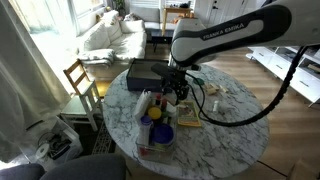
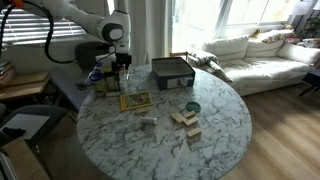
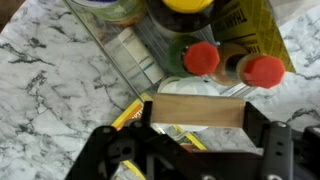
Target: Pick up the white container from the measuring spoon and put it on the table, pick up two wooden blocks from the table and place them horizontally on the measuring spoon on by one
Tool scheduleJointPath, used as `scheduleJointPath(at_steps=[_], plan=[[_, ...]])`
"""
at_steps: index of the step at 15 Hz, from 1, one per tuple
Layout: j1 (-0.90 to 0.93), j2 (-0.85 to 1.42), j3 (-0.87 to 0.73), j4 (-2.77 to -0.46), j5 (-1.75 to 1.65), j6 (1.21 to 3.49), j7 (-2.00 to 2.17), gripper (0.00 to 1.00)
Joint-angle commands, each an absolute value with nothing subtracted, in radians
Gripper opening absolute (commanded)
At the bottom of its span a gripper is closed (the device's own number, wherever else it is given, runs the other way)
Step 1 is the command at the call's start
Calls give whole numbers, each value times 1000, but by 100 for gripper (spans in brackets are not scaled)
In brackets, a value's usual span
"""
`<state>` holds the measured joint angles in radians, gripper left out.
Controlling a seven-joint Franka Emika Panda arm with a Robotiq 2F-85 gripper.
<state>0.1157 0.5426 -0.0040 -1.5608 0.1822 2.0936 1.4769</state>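
My gripper [image 3: 197,112] is opening around a pale tan wooden block [image 3: 197,110], level between the fingers. It hangs just above a white rounded piece [image 3: 185,88], apparently the measuring spoon, beside two red-capped bottles [image 3: 202,58]. In both exterior views the gripper [image 1: 178,90] [image 2: 122,72] is low over the cluster of colourful items. More wooden blocks [image 2: 186,121] lie together on the marble table [image 2: 220,135]. A tiny pale object [image 2: 148,121], likely the white container, sits on the table in front of the yellow box.
A black box [image 2: 172,72] [image 1: 145,72] stands at the table's far side. A flat yellowish book-like box [image 2: 135,100] lies by the bottles. A small green round item [image 2: 192,106] sits near the blocks. A wooden chair [image 1: 80,80] stands beside the table.
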Motion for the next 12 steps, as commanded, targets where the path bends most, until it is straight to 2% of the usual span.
scheduleJointPath(at_steps=[1,7,12], plan=[[130,556,-23,-1536,154,2077,1511,100],[116,516,-35,-1564,155,2099,1511,100],[74,475,-99,-1676,171,2167,1604,100]])
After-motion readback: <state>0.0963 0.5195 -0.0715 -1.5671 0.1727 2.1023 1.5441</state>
